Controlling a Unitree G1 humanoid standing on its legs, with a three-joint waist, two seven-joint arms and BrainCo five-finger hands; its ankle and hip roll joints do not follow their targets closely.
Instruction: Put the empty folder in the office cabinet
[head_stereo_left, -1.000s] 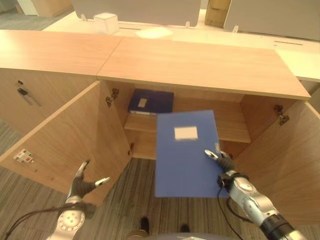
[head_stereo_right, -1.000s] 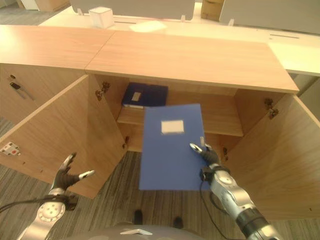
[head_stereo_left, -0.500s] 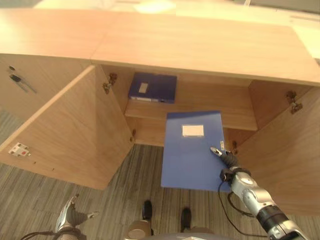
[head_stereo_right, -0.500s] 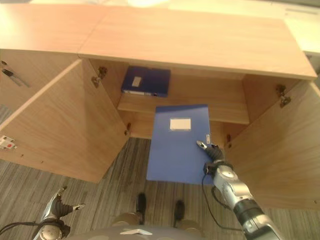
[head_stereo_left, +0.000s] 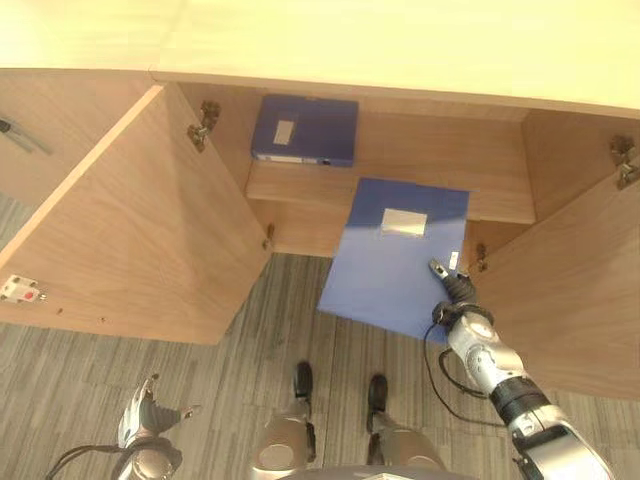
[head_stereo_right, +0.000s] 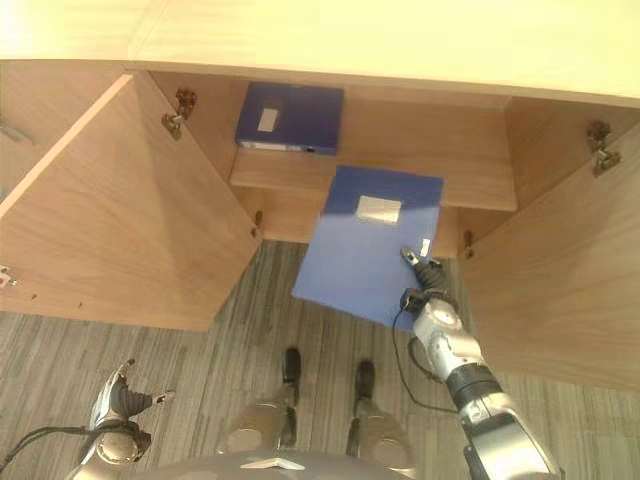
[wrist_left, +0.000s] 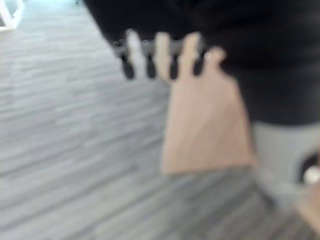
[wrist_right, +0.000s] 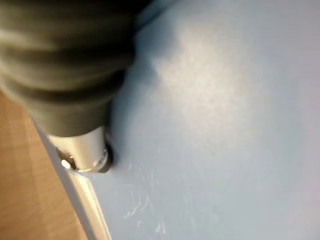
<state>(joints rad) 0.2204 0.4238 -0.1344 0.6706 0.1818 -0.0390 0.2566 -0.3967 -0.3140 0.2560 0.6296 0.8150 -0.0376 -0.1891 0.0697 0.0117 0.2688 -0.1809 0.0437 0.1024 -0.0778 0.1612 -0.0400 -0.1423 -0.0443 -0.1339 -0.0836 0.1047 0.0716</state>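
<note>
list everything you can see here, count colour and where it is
folder in hand: one, blue with a pale label, held at its right edge, far end level with the front of the shelf, near end over the floor
second folder: one, darker blue with a pale label, lying on the left part of the shelf
cabinet: one, light wood, both doors open
shelf: one, light wood, inside the cabinet
left door: one, light wood, swung out to the left
right door: one, light wood, swung out to the right
floor: grey striped carpet, in front of the cabinet
right hand: one, silver with dark tips, pinching the folder's right edge
left hand: one, silver, low at lower left, fingers relaxed, holding nothing
</note>
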